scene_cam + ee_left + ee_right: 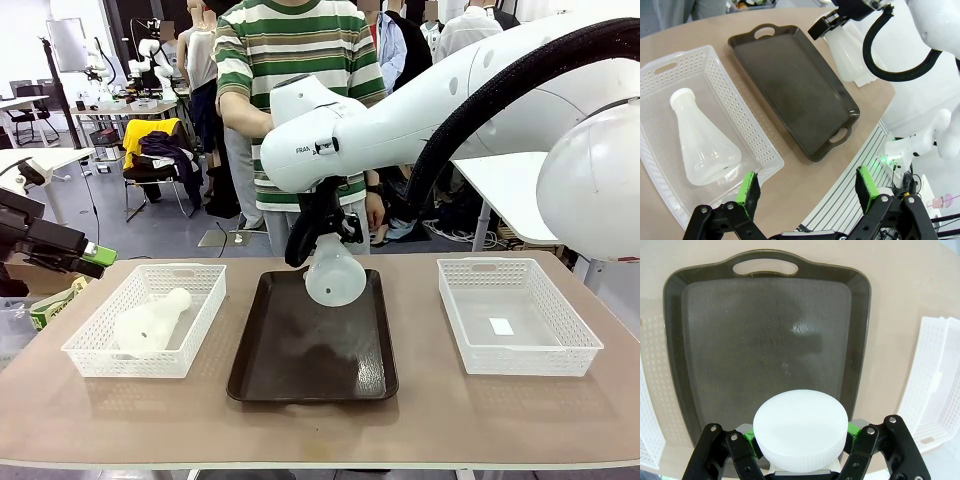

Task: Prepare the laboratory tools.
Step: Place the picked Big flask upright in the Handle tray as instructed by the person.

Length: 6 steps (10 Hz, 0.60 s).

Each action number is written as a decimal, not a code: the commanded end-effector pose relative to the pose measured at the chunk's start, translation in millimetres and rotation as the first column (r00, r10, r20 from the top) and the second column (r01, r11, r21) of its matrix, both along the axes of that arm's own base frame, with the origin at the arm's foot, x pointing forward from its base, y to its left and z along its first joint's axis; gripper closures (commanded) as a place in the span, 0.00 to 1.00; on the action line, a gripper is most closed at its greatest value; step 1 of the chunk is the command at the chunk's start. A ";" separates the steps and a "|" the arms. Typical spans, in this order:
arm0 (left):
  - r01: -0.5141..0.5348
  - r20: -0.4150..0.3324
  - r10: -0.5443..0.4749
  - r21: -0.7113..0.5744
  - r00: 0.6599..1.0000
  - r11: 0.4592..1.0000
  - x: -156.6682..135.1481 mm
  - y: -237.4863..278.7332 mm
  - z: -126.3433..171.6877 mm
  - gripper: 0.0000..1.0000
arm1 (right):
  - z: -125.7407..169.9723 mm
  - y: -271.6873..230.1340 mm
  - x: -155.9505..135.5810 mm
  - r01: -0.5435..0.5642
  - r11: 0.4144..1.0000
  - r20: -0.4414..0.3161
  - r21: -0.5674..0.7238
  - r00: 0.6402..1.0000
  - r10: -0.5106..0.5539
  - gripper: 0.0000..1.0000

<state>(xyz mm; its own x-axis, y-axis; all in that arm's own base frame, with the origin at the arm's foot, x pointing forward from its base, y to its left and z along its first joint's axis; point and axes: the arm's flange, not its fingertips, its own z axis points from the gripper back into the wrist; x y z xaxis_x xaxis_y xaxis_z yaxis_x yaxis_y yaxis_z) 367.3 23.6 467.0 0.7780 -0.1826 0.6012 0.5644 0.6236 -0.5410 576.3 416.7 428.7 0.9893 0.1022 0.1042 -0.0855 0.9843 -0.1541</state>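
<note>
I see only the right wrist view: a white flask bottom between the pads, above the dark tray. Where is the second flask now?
Observer: The second flask lies on its side in the left basket, neck pointing away from the robot.
Operator: Is the left gripper near it?
Observer: It is open and hangs above the edge of the table beside that basket, touching nothing.
Operator: While the right gripper holds the first flask over the tray, is somebody close?
Observer: A person in a striped shirt stands at the far side, just behind the tray.
</note>
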 end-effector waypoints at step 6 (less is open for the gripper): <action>0.012 0.021 -0.011 -0.022 1.000 1.000 0.8 1.8 -1.6 0.00 | -8.7 -1.7 1.7 -0.069 0.998 -0.015 -0.006 0.998 0.068 1.00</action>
